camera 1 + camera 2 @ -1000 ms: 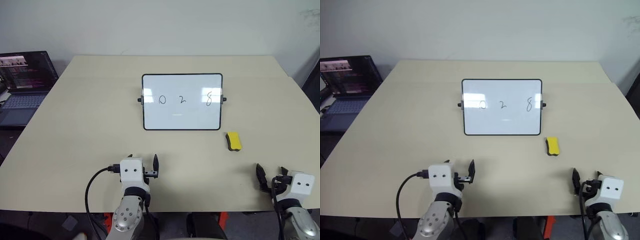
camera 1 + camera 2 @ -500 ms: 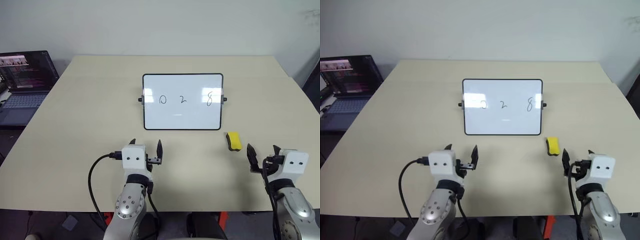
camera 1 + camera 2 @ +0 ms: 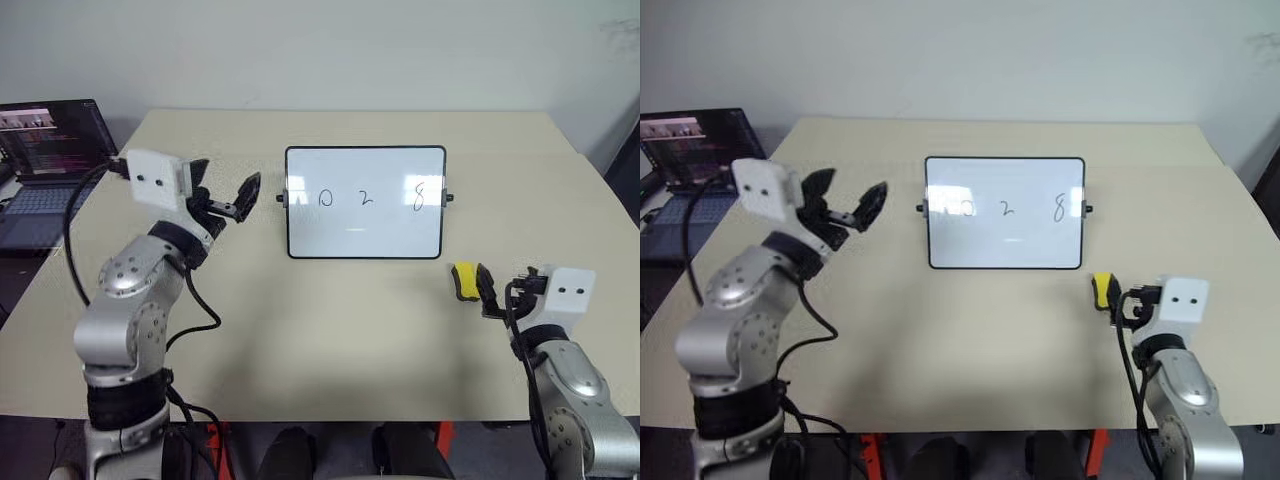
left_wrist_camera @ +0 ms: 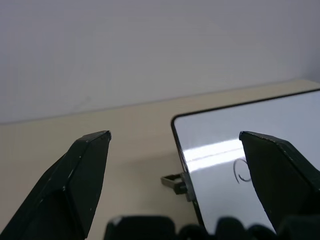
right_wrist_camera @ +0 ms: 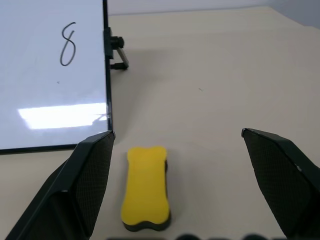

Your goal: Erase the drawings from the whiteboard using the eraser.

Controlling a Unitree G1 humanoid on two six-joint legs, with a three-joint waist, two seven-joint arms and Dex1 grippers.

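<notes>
Right wrist view, eraser [image 5: 146, 187], "8" mark [image 5: 67, 44]

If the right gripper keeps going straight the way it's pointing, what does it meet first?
Most likely nothing close: it points nearly level and would pass over the eraser, which in the right wrist view lies on the table lower down, between the open fingers of the right gripper. The whiteboard stands further on and to one side. Height above the eraser is hard to judge.

Office or lab w/ plain white wall [image 3: 330, 50], beige table [image 3: 330, 320], open laptop [image 3: 50, 160] at side.
</notes>
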